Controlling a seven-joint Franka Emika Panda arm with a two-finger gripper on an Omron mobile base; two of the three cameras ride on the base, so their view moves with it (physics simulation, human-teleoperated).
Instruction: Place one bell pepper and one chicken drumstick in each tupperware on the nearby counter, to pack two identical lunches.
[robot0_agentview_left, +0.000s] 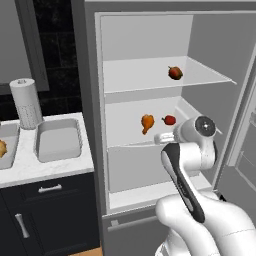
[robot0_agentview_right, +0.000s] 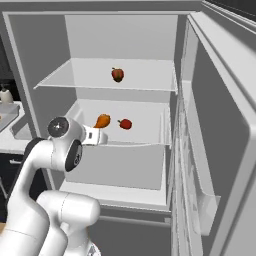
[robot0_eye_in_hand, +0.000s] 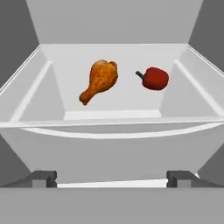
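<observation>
An open fridge (robot0_agentview_left: 150, 30) is being faced beside the counter (robot0_agentview_left: 30, 167), where a tupperware (robot0_agentview_left: 57, 140) is sitting. A chicken drumstick (robot0_eye_in_hand: 99, 80) and bell pepper (robot0_eye_in_hand: 154, 78) are lying apart in its drawer (robot0_eye_in_hand: 109, 131), another pepper (robot0_agentview_left: 175, 73) shelved above. The gripper (robot0_eye_in_hand: 111, 177) is being held level before the drawer's front edge, jaws spread wide, nothing grasped.

Both base views look forward and down into the open fridge (robot0_agentview_left: 150, 30) (from opposite sides); the hand view faces its drawer (robot0_eye_in_hand: 109, 144) closely.
</observation>
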